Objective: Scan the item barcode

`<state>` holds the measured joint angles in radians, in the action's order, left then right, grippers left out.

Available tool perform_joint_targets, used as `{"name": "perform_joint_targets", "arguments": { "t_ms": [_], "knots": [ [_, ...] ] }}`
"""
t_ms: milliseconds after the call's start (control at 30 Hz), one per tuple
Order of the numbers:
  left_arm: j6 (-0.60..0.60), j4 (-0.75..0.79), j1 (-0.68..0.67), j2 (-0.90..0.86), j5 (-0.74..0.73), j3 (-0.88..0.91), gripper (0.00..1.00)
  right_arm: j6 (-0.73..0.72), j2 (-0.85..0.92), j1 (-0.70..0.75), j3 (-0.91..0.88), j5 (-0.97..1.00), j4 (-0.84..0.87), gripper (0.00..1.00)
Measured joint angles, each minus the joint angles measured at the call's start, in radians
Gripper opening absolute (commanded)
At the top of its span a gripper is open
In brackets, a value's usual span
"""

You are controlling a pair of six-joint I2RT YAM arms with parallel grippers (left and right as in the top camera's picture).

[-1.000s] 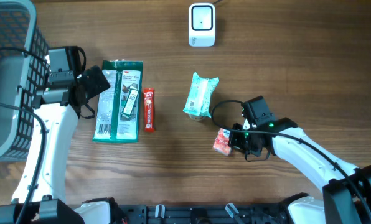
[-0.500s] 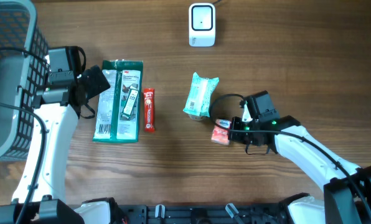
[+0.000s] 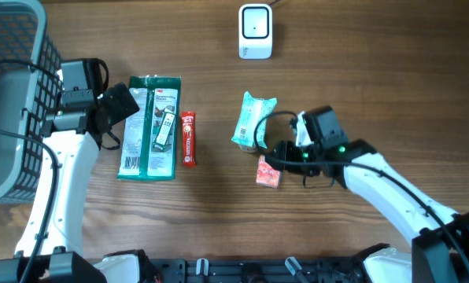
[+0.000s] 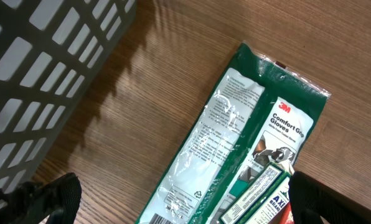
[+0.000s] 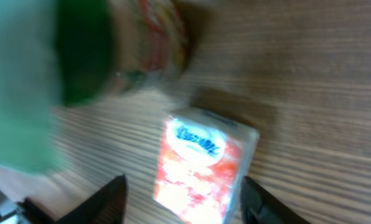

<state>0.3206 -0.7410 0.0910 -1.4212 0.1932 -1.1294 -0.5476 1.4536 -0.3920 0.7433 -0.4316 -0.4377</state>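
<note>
The item, a small red-and-white packet (image 3: 268, 171), lies flat on the wooden table just below a teal tissue pack (image 3: 254, 119). My right gripper (image 3: 280, 159) is right beside it and open. In the right wrist view the packet (image 5: 201, 165) sits between the two dark fingers with a gap on each side, and my right gripper (image 5: 185, 202) does not hold it. The white scanner (image 3: 255, 31) stands at the far edge of the table. No barcode on the packet is readable. My left gripper (image 3: 120, 106) hangs open over a green gloves pack (image 3: 149, 126).
A grey mesh basket (image 3: 10, 94) stands at the far left, and it fills the upper left of the left wrist view (image 4: 36, 74). A thin red bar (image 3: 188, 138) lies right of the gloves pack (image 4: 235, 149). My left gripper (image 4: 188, 202) is over that pack's left edge.
My right gripper carried the packet left toward the tissue pack, then opened and let it go onto the table. The left arm has not moved.
</note>
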Motion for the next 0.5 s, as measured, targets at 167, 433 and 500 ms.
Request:
{"name": "perform_joint_targets", "arguments": {
  "t_ms": [167,433,500],
  "knots": [
    [0.000,0.000,0.000,0.000,0.000,0.000,1.00,0.043,-0.002,0.000,0.204,0.002,-0.132,0.64],
    [0.000,-0.001,0.000,0.000,0.000,0.000,1.00,0.059,-0.011,0.000,0.284,0.026,-0.086,0.56],
    [0.000,0.000,0.000,0.000,0.000,0.000,1.00,0.064,-0.005,0.000,0.284,0.033,-0.050,0.54]
  ]
}}
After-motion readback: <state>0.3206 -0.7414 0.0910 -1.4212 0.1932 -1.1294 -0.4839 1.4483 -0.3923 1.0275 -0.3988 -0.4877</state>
